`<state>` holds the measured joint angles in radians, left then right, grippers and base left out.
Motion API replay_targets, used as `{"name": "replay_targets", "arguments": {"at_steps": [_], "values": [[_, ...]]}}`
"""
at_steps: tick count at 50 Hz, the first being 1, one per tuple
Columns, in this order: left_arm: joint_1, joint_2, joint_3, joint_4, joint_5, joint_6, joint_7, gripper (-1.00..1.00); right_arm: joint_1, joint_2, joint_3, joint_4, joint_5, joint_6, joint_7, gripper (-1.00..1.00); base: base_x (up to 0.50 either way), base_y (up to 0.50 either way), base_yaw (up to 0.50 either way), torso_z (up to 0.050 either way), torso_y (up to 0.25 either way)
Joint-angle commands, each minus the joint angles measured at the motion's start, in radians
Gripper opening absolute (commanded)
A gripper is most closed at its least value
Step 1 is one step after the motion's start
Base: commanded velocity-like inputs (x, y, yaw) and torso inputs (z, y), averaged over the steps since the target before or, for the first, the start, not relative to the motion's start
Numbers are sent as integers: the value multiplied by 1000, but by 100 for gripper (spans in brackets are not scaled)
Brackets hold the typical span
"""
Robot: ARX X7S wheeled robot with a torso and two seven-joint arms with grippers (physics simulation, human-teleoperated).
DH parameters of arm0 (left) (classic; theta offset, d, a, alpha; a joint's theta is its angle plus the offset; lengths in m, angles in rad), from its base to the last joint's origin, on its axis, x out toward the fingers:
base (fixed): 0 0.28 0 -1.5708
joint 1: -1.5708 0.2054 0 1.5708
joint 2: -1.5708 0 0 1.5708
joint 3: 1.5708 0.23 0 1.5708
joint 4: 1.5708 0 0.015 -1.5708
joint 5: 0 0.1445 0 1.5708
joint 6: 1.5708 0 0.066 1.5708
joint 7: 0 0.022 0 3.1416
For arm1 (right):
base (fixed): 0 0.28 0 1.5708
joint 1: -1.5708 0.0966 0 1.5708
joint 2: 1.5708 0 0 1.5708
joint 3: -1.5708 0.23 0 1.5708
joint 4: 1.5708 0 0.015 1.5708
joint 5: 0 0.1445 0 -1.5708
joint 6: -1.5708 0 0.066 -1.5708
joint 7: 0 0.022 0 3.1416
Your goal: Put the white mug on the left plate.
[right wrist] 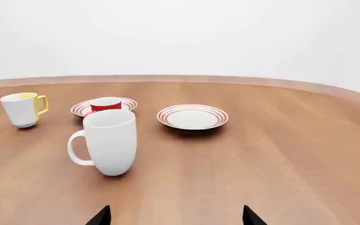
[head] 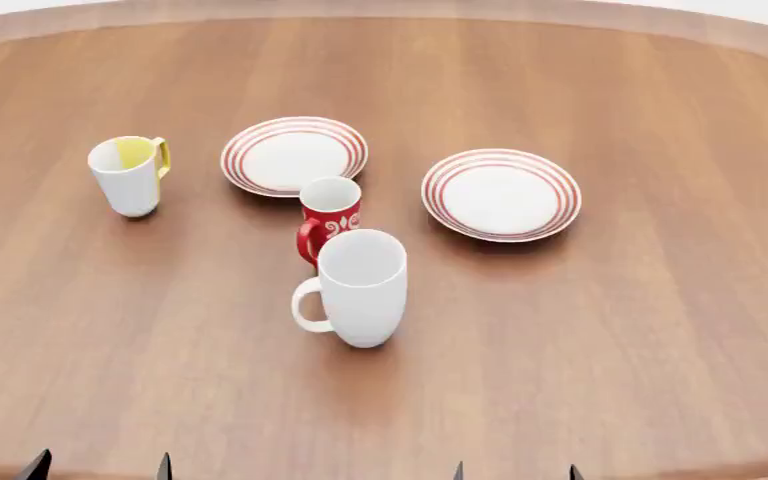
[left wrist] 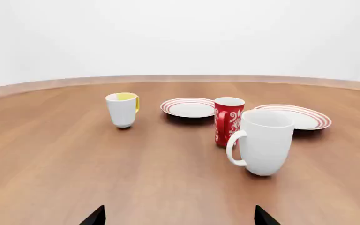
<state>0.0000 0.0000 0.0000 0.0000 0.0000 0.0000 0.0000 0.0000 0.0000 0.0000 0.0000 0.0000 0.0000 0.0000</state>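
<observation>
The white mug (head: 360,288) stands upright near the table's middle, handle to the left; it also shows in the left wrist view (left wrist: 265,142) and the right wrist view (right wrist: 108,142). The left plate (head: 293,155), white with red rings, lies behind it, also in the left wrist view (left wrist: 188,107) and partly hidden in the right wrist view (right wrist: 80,108). My left gripper (head: 97,467) and right gripper (head: 515,471) are open and empty at the table's near edge, well short of the mug. Only their black tips show in the wrist views (left wrist: 178,216) (right wrist: 176,215).
A small red patterned mug (head: 329,214) stands right behind the white mug, between it and the left plate. A white mug with yellow inside (head: 128,175) stands at the left. The second ringed plate (head: 500,194) lies at the right. The round wooden table (head: 624,330) spreads all around.
</observation>
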Motion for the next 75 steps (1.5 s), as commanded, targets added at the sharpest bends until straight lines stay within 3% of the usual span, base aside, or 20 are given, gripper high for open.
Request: {"name": "replay_targets", "arguments": {"at_steps": [1, 6, 20, 75], "values": [[0, -12, 13, -3, -12, 3, -13, 100, 2, 12, -15, 7, 12, -6, 15, 100, 0, 0, 0, 0, 0], [28, -63, 7, 83, -31, -24, -11, 100, -89, 60, -12, -196, -10, 31, 51, 100, 0, 0, 0, 0, 0], [152, -112, -44, 332, -87, -67, -42, 100, -210, 114, -20, -400, 10, 12, 48, 100, 138, 0, 0, 0, 0], [195, -158, 44, 319, -77, -16, -99, 100, -216, 153, -86, -312, 69, -117, 100, 100, 387, 0, 0, 0, 0]]}}
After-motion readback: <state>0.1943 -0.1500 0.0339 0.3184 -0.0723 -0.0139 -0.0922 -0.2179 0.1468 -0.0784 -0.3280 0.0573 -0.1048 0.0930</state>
